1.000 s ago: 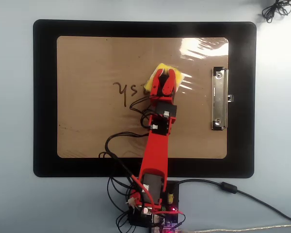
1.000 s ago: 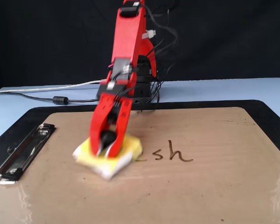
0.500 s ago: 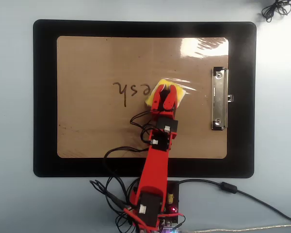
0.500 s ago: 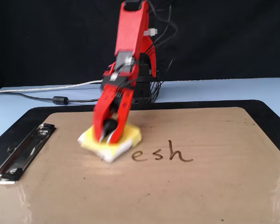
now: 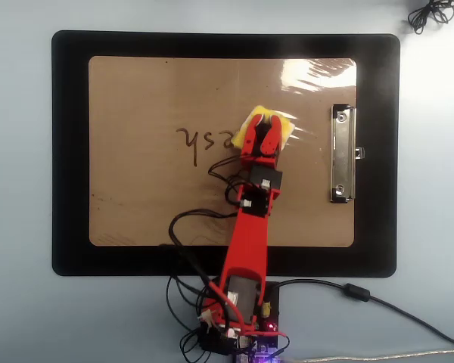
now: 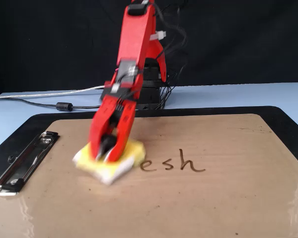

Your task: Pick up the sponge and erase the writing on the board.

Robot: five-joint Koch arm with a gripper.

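Centre-right of overhead frame: red end effector (image 5: 263, 134) pinching sponge (image 5: 284, 127), jaws clamped on either side, yellow pad flat against board (image 5: 136, 204). Same grip at left-centre of fixed view, end effector (image 6: 105, 154) pressing sponge (image 6: 131, 150) down, white edge layer toward the camera, slight motion blur. Writing (image 5: 200, 141) just left of sponge in overhead view; in fixed view writing (image 6: 174, 162) reads "esh", first letter touching the sponge's right edge. Silver clip (image 5: 343, 153) at right short side of board overhead, at lower left (image 6: 20, 166) in fixed view. Board on black mat (image 5: 68, 151), mat on pale blue tabletop (image 5: 19, 189).
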